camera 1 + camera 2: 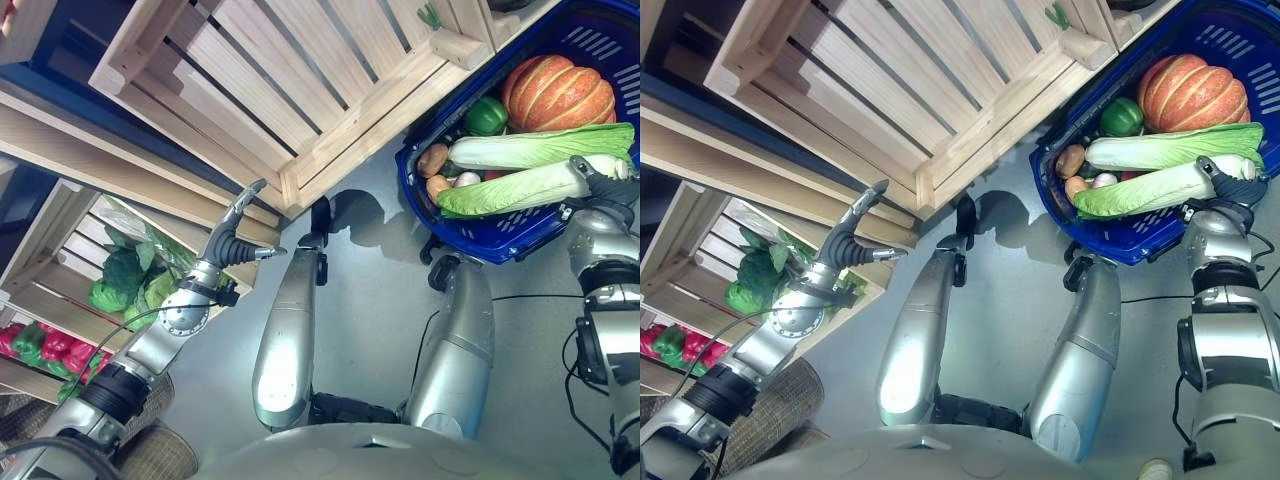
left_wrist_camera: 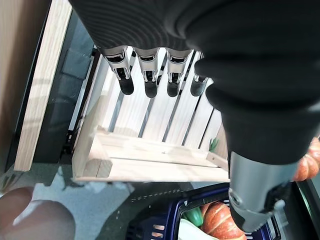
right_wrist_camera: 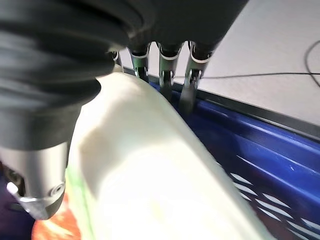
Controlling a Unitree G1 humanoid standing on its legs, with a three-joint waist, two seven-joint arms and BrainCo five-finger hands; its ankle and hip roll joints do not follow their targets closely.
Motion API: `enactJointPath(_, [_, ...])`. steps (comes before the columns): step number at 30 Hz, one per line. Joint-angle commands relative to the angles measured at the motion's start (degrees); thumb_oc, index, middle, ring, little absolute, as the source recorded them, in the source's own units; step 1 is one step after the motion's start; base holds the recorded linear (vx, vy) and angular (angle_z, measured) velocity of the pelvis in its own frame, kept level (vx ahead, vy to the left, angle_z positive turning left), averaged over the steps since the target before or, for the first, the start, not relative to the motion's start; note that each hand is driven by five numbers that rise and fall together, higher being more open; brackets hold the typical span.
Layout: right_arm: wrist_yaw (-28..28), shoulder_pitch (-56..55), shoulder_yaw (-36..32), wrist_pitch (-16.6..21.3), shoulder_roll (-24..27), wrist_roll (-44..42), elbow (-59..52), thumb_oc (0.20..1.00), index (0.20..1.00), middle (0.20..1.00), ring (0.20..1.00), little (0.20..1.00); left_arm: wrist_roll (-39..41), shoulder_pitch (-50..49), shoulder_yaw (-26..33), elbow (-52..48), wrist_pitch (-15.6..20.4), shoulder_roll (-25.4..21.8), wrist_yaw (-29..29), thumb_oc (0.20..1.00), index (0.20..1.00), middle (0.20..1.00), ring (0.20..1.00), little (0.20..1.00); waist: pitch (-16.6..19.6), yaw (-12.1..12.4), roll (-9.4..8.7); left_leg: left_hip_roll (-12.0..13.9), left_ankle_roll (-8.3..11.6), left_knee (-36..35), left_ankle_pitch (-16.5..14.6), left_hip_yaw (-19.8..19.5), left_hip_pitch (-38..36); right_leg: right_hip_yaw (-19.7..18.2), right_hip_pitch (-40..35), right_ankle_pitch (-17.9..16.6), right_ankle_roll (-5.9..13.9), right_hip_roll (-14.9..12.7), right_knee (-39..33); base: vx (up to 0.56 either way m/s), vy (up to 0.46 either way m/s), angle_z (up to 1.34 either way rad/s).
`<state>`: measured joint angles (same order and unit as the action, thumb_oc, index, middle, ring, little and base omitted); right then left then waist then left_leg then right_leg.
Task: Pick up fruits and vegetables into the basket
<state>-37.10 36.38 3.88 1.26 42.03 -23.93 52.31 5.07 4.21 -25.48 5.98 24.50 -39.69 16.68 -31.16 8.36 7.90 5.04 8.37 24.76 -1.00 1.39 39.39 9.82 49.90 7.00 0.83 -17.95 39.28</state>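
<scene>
A blue basket (image 1: 480, 238) stands on the floor at the right. It holds an orange pumpkin (image 1: 556, 94), a green pepper (image 1: 487, 116), potatoes (image 1: 433, 159) and two long pale cabbages, the upper cabbage (image 1: 540, 150) lying above the lower cabbage (image 1: 505, 191). My right hand (image 1: 604, 183) is at the basket's right rim, its fingers (image 3: 165, 75) and thumb open over the lower cabbage's white stem (image 3: 145, 170). My left hand (image 1: 238, 238) hangs open and empty by the wooden crates at the left, its straight fingers (image 2: 150, 82) toward an empty crate (image 2: 150, 165).
A big empty slatted crate (image 1: 300, 80) stands left of the basket. Lower crates at the left hold leafy greens (image 1: 125, 282) and red and green peppers (image 1: 40, 345). A wicker basket (image 1: 155, 445) sits at the lower left. Grey floor lies between crates and basket.
</scene>
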Motion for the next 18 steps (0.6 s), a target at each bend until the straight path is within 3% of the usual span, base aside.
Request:
enactJointPath(1, [-9.4,-6.3,-3.5,5.4,3.7,6.2,-6.4,1.000,1.000,1.000,1.000,1.000,2.9,-4.8,-0.6,-1.0,4.8,4.1,1.3,1.000,1.000,1.000,1.000,1.000,1.4,-5.1,5.58,-0.1,-5.40,-3.9,-2.5,3.0,-3.6,0.0,-6.7,5.2,2.75,3.2,-1.1,0.03,0.220,-0.21])
enactJointPath(3, [-12.1,-11.7,-5.1,7.8,1.2,9.3,-11.4,1.000,1.000,1.000,1.000,1.000,4.2,-5.1,0.4,0.0,4.9,4.8,0.2,1.000,1.000,1.000,1.000,1.000,1.4,-6.3,4.72,0.4,-5.44,-6.2,-0.6,4.0,-5.8,0.5,-8.9,2.8,2.65,3.6,-4.1,-0.05,0.205,-0.16])
enactJointPath(11, [-17.1,-25.9,-6.5,11.4,-6.1,16.6,-22.9,1.000,1.000,1.000,1.000,1.000,5.6,-7.1,3.1,4.3,4.1,5.9,-2.8,1.000,1.000,1.000,1.000,1.000,1.4,-9.9,0.71,1.8,-4.67,-11.3,-0.2,5.1,-16.6,0.4,-20.4,0.3,4.61,4.1,-11.7,0.03,0.123,-0.14])
enactJointPath(15, [-14.9,-33.9,-6.7,13.8,-9.7,19.9,-27.6,1.000,1.000,1.000,1.000,1.000,5.0,-10.2,6.2,7.2,3.9,6.1,-4.6,1.000,1.000,1.000,1.000,1.000,1.9,-11.0,-2.24,2.5,-4.20,-14.4,0.0,5.1,-24.1,0.7,-29.7,-1.0,5.67,4.8,-17.3,0.10,0.065,-0.08])
enactJointPath(18, [-10.0,-39.2,-5.6,14.3,-11.2,22.9,-29.2,1.000,1.000,1.000,1.000,1.000,5.0,-13.3,8.1,9.7,3.4,6.9,-7.8,1.000,1.000,1.000,1.000,1.000,6.0,-10.9,-4.18,2.5,-3.84,-17.2,0.1,5.0,-28.4,1.1,-35.3,-1.6,6.47,5.5,-21.8,0.19,0.031,-0.14])
